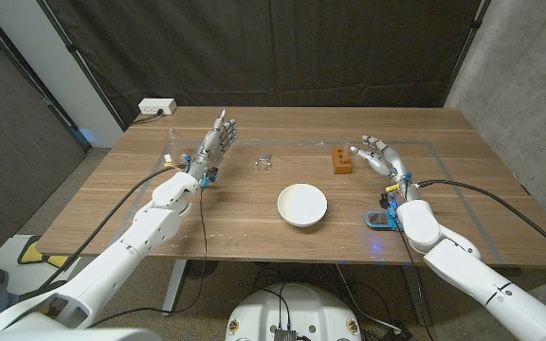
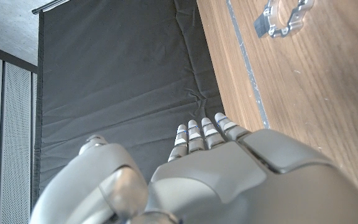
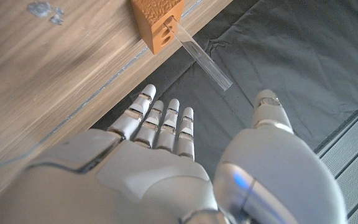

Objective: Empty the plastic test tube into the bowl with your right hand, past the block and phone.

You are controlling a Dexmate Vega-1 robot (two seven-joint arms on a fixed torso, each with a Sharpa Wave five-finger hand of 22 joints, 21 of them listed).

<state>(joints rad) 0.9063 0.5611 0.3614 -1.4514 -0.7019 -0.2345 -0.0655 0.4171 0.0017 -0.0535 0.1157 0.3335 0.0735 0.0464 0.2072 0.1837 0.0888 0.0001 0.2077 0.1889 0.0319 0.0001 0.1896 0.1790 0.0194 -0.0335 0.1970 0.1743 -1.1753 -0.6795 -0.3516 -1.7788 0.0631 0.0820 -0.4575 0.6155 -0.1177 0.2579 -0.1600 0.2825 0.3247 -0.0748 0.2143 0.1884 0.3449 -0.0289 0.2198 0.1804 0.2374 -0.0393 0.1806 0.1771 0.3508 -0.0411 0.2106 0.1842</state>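
The right wrist view shows what the head view hardly gives: one clear plastic test tube (image 3: 201, 56) stands tilted in a hole of the single orange block (image 3: 158, 23). In the head view the block (image 1: 341, 162) sits on the table (image 1: 463, 189), just beside the right hand (image 1: 379, 156), whose fingers are spread and grasp nothing. One white bowl (image 1: 302, 205) lies in the middle, and one phone (image 1: 379, 220) (blue-edged) is near the right wrist. The left hand (image 1: 214, 144) stands upright, fingers straight, also empty. One small clear object (image 1: 263, 162) lies behind the bowl.
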